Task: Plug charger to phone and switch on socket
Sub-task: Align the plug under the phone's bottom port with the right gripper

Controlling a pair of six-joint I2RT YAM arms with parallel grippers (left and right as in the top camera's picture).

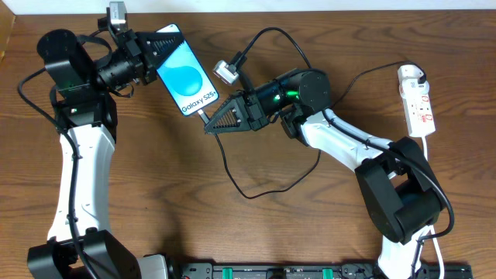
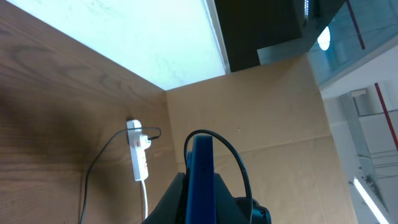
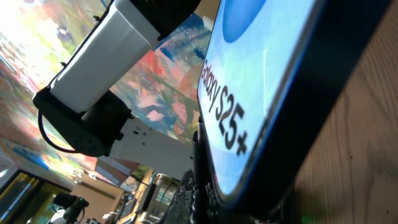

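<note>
The phone (image 1: pixel 186 81) is lifted and tilted, its light-blue "Galaxy S25+" screen facing up. My left gripper (image 1: pixel 157 53) is shut on its upper end. In the left wrist view the phone (image 2: pixel 202 155) stands edge-on between the dark fingers (image 2: pixel 174 199). My right gripper (image 1: pixel 209 122) points left at the phone's bottom edge, shut on the charger's connector tip. The right wrist view shows that gripper (image 3: pixel 200 186) just short of the phone's lower end (image 3: pixel 261 81). The charger cable (image 1: pixel 232 180) loops across the table. Its white plug (image 1: pixel 413 76) sits in the white socket (image 1: pixel 418 101) at the far right.
A thicker black robot cable (image 1: pixel 271 32) arcs above the right wrist. A black rail (image 1: pixel 256 271) runs along the table's front edge. In the left wrist view a cardboard wall (image 2: pixel 267 106) stands behind the socket (image 2: pixel 138 158).
</note>
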